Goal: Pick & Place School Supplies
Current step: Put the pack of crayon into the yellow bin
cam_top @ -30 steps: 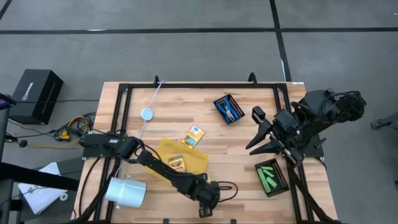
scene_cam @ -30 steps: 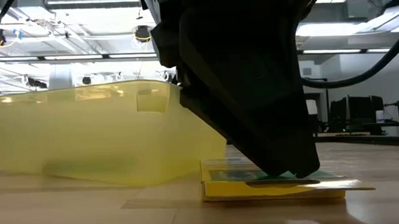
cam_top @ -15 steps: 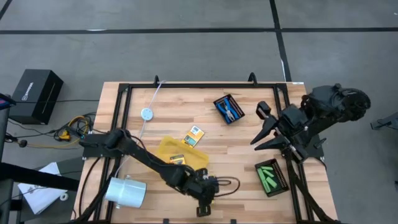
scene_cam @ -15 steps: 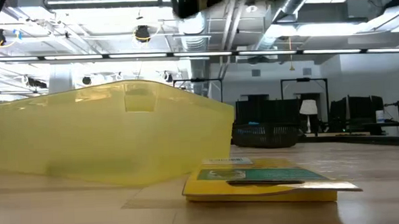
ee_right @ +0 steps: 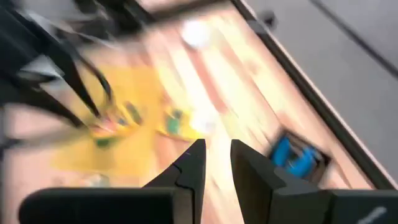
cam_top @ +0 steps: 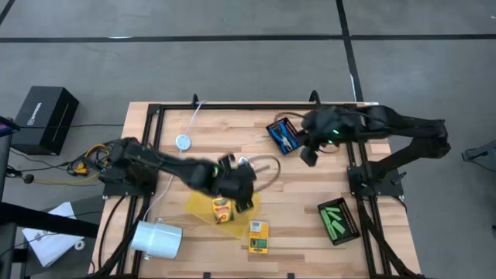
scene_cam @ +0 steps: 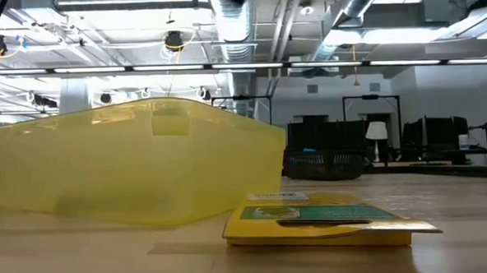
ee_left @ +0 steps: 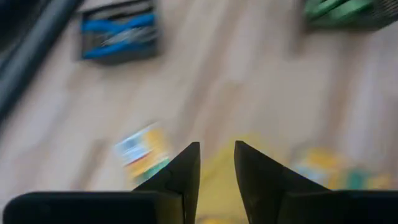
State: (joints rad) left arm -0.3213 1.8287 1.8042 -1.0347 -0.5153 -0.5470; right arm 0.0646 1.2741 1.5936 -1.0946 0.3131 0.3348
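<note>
**Both grippers empty above the table, crayon boxes scattered**

High view: the left gripper point(cam_top: 242, 194) hangs over the yellow tray point(cam_top: 221, 208), 1 crayon box point(cam_top: 222, 209) just beside it in the tray and another crayon box point(cam_top: 258, 235) lying on the wood nearby. The right gripper point(cam_top: 308, 153) hovers beside the scissors tray point(cam_top: 284, 135); the green sticks point(cam_top: 335, 220) lie well apart from it.

Low view: only the near box's cover shows, its print unreadable.

Wrist views: both blurred; each pair of fingers stands slightly apart, holding nothing.

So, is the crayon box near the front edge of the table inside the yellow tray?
No, in the high view that crayon box lies on bare wood, just outside the yellow tray.
</note>
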